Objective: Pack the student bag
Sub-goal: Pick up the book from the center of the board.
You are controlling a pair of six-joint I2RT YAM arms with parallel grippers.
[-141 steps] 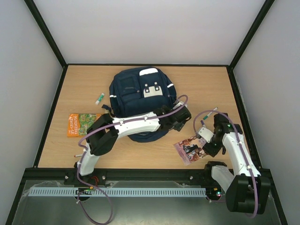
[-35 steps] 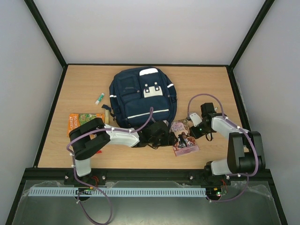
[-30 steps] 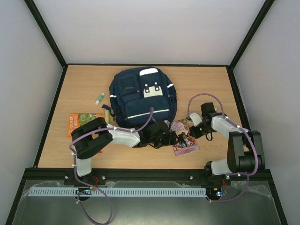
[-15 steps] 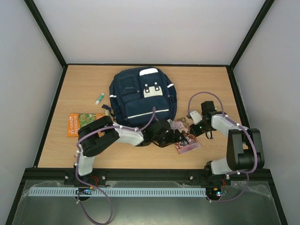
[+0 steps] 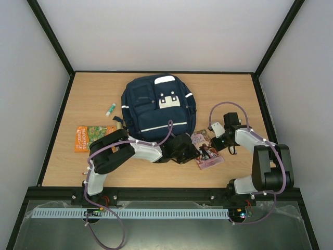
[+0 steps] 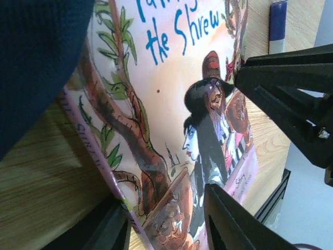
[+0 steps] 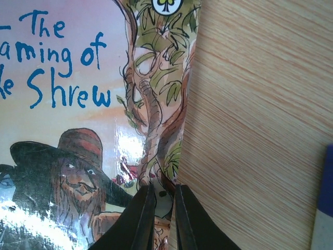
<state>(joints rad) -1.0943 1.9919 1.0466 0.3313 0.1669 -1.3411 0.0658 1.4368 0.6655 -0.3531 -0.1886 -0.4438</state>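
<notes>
**Book Readied Beside Bag**

Bag [image 5: 156, 107] lies mid-table, book [image 5: 209, 152] at its 4 o'clock. Right gripper [image 7: 162, 195] pinches the book's edge tight; left gripper [image 6: 165, 208] straddles its 9 o'clock edge, jaws half apart. Next, likely: firm left grip.

We found the student bag [image 5: 156, 107] centred on the surface [image 5: 229, 94]. A paperback [image 5: 208, 151] lay at its near right, a marker [image 5: 111, 109] left.

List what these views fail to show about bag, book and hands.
- student bag opening: top view, left arm covers its near end.
- book title: both wrist views, cut by frame edges.
- left hand grip: left wrist view, book's edge hides one fingertip.
- green-capped item: top view, too small to identify.
</notes>
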